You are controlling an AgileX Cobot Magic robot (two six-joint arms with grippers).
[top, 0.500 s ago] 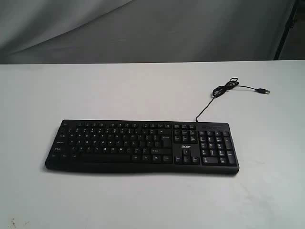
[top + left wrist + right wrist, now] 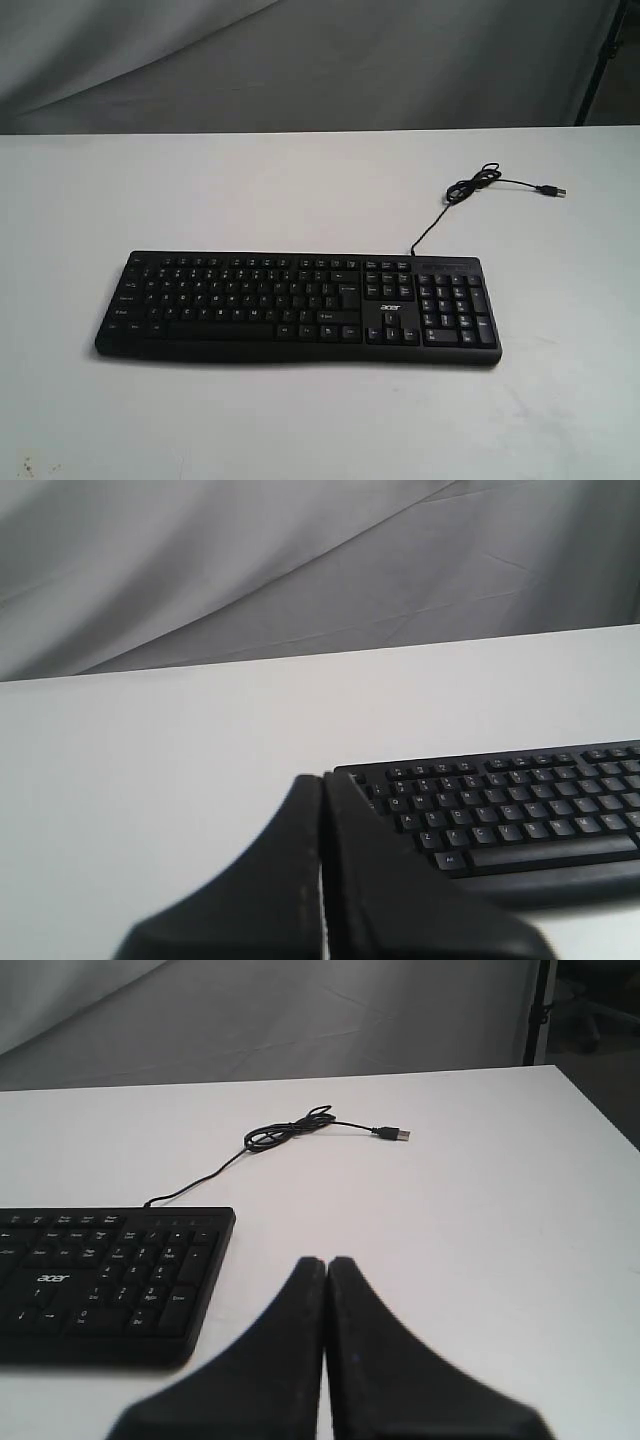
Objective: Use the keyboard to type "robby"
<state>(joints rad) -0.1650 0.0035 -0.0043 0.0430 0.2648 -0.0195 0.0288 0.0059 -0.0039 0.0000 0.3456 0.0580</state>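
Worktop [image 2: 300, 190]: white and matte. It carries the keyboard and its cable only.
Keyboard [image 2: 297, 308]: black, full-size, flat on the middle of the worktop. Its long side runs parallel to the far edge, with the number pad towards the right edge.
Cable [image 2: 440, 215]: thin and black. It leaves the back of the keyboard, is gathered in a bundle of several loops, and ends in a loose USB plug [image 2: 556, 190] towards the far right corner.
Left gripper [image 2: 322, 780]: fingers pressed together, holding nothing. It sits off the keyboard's left end, clear of the keys.
Right gripper [image 2: 326, 1262]: fingers pressed together, holding nothing. It sits just off the number-pad end, not touching it.
Handling (judgement): stiff plastic shell, probably light, so it may skid on the smooth top if pushed sideways. The keys are sprung and close-set.
Contact (judgement): no grasp is needed. Press straight down on the centre of each keycap with a closed fingertip, keeping off the neighbouring keys.
Count: one keyboard, one cable, one plug, two grippers.
Progress (judgement): no key is being touched yet.
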